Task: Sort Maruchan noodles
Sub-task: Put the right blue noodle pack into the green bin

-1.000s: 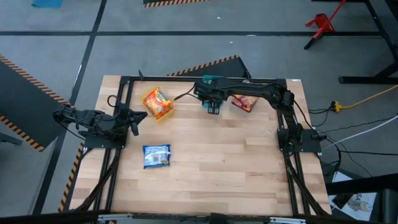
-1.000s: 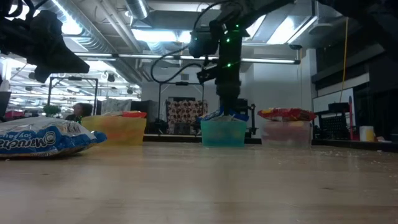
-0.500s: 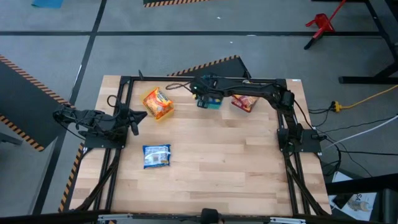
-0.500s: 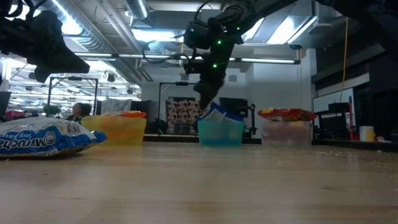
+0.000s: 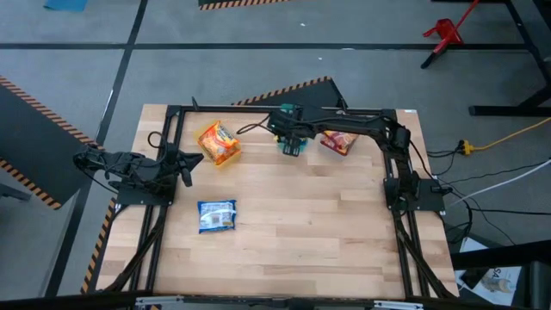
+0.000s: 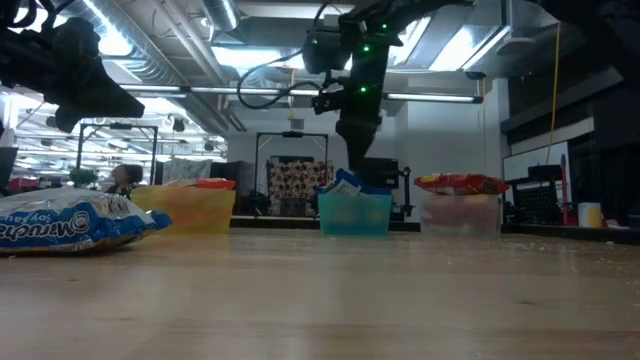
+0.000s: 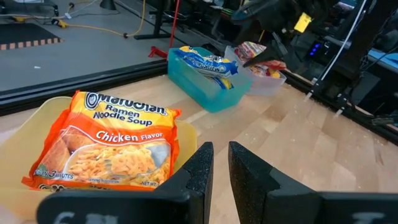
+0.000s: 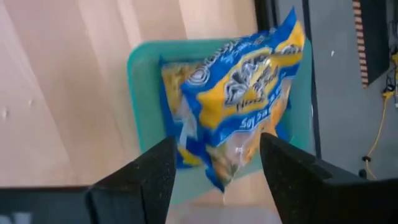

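A blue-and-yellow Maruchan packet (image 8: pixel 242 93) lies tilted in the teal bin (image 8: pixel 140 99), one end sticking up over the rim (image 6: pixel 345 183). My right gripper (image 8: pixel 216 144) hangs open just above it (image 6: pixel 357 165), at the table's far edge (image 5: pixel 293 146), with a finger on either side and touching nothing. An orange Chicken packet (image 7: pixel 112 143) rests flat in the yellow bin (image 7: pixel 18 149). A red packet (image 5: pixel 338 140) lies in the clear bin (image 6: pixel 460 215). Another blue packet (image 5: pixel 216 215) lies flat on the table. My left gripper (image 5: pixel 185 168) waits shut at the left edge.
The three bins stand in a row along the far edge: yellow (image 6: pixel 185 210), teal (image 6: pixel 355 213), clear. The black frame rails (image 5: pixel 258 110) run around the table's sides. Bare wood (image 5: pixel 318 224) stretches across the middle and near side.
My right gripper has risen a little from just over the teal bin's rim, swinging a little toward the table's left and back. The blue packet has stayed behind in the bin, one end now propped up above the rim.
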{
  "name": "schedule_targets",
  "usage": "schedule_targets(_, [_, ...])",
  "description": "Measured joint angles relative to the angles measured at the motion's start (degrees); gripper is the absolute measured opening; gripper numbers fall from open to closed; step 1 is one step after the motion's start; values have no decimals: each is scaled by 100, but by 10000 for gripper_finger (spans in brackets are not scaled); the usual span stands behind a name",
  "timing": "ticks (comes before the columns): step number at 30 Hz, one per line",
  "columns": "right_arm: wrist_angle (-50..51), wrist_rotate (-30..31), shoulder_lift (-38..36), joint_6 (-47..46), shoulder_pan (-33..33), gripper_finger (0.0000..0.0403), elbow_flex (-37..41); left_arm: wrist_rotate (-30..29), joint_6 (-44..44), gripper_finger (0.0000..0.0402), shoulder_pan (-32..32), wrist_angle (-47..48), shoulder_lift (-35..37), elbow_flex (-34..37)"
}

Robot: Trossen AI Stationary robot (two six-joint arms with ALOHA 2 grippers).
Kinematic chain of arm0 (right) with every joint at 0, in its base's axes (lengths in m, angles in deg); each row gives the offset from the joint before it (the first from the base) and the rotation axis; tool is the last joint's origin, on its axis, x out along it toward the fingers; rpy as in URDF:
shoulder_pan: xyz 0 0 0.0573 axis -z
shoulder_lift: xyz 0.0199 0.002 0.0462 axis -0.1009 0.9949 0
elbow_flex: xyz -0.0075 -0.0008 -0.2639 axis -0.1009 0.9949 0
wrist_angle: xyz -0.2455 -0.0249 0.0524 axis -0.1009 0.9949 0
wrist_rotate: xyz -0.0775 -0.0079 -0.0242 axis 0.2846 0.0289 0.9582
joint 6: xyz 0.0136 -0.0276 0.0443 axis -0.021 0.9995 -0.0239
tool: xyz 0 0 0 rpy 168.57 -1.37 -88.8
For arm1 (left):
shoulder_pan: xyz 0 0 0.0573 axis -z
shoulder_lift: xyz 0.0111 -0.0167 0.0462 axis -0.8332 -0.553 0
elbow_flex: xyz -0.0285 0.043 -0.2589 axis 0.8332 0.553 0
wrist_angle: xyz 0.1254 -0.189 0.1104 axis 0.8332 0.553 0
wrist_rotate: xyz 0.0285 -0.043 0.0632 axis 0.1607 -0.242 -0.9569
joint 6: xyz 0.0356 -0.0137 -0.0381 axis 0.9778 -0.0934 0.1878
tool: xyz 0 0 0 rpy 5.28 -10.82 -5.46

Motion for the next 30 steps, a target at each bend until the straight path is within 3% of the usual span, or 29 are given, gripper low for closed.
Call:
schedule_targets(11, [-1041, -110, -66, -110, -20, 216, 720, 160, 0, 44, 1, 2, 0, 0])
schedule_targets(23, [-2695, 1224, -59, 159, -18, 215, 1943, 170, 0, 44, 1, 2, 2, 0])
schedule_targets(26, [-2819, 1265, -57, 164, -18, 195, 1999, 170, 0, 44, 1, 2, 0, 0])
schedule_targets(30, [-2838, 1358, -57, 178, -22, 133, 1997, 132, 0, 44, 1, 2, 0, 0])
